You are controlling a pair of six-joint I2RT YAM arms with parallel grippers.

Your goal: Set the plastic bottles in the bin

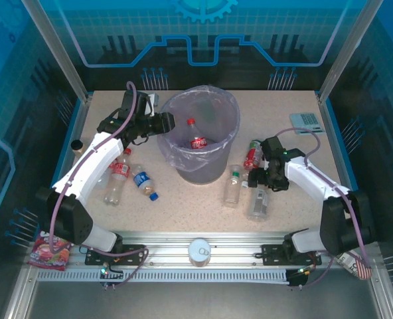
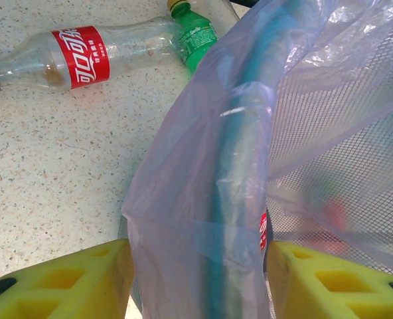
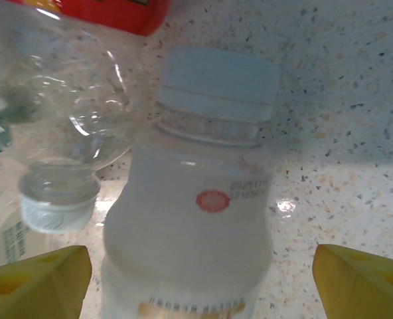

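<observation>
Tin can (image 1: 199, 252) (near rail), amber jar (image 1: 77, 145)

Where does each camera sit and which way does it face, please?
Top external: above and behind the arms' bases, looking down on the table; shows both arms, left pincer at the bin, right pincer over bottles.
Left wrist: on the left arm, facing the bin's bagged rim, its yellow fingers either side.
Right wrist: on the right arm, facing down at a white-capped bottle between its open fingers.
Shared: top external and left wrist both show the bin.
</observation>
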